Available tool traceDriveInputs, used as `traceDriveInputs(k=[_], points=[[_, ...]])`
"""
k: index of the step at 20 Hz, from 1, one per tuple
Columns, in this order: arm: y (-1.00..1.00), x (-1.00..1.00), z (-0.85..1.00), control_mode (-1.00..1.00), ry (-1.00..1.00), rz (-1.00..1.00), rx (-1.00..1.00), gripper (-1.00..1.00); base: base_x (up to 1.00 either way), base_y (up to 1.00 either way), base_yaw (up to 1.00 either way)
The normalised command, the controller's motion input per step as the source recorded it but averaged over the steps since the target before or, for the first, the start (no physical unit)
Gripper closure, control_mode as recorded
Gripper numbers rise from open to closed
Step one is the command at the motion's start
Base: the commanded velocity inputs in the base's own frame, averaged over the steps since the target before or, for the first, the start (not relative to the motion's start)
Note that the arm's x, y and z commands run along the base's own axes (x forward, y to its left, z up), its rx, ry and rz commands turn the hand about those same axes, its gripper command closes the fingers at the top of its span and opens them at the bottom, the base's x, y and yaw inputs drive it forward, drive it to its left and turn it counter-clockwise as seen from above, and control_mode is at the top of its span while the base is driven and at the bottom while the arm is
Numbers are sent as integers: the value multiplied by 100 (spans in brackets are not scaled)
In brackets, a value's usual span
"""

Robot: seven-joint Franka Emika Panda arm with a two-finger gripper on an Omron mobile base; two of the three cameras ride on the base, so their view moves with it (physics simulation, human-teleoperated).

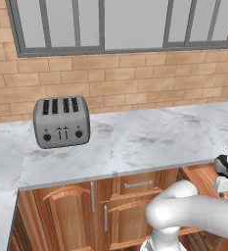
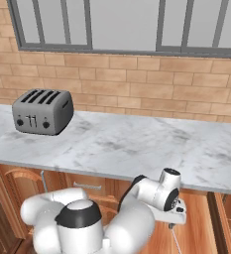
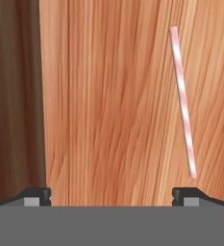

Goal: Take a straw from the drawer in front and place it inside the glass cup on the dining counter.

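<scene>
A: Status on the dark two-finger gripper (image 3: pixel 111 194)?
B: Jaws spread full wide, nothing between them. Hanging over the pale wooden floor of the open medium-brown drawer (image 3: pixel 113 105), looking straight down into it.

A: Location of the thin pinkish-red straw (image 3: pixel 183 101)?
B: Lying flat on the drawer floor, off to one side of the hand view. Near end just beyond one fingertip (image 3: pixel 185 196), far end angling slightly inward. Not between the fingers yet, not touched. Also faintly visible as a thin line below the wrist in the right base view (image 2: pixel 176 241).

A: Step in hand?
B: Judging by that: drawer open, pick not begun. Approach and alignment over the straw.

A: Next move?
B: Probably shift sideways to centre the straw between the fingers, then descend almost to the wood and close. Straw far slimmer than the fingers, so little margin: off-centre closing likely just rolls it away. Closing across its width, not along it.

A: Anything further out?
B: Long white grey-veined marble worktop (image 1: pixel 135 142) above the cabinets, grey four-slot metal toaster (image 1: pixel 61 121) on it, brick wall and window behind. No sign of the cup or the island in these views, so a drive or a wide swing likely needed after the pick.
</scene>
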Motion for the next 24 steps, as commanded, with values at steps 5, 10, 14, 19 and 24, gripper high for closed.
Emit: traceDriveInputs(k=[5, 10, 14, 19, 24], points=[[-3, 15, -9, -100, 0, 0, 0, -100, 0, 0, 0], [-11, 11, -8, -100, 0, 0, 0, -100, 0, 0, 0], [-19, 11, -17, -100, 0, 0, 0, -100, 0, 0, 0], [-20, 11, -22, -100, 0, 0, 0, -100, 0, 0, 0], [-14, 18, -27, -100, 0, 0, 0, -100, 0, 0, 0]])
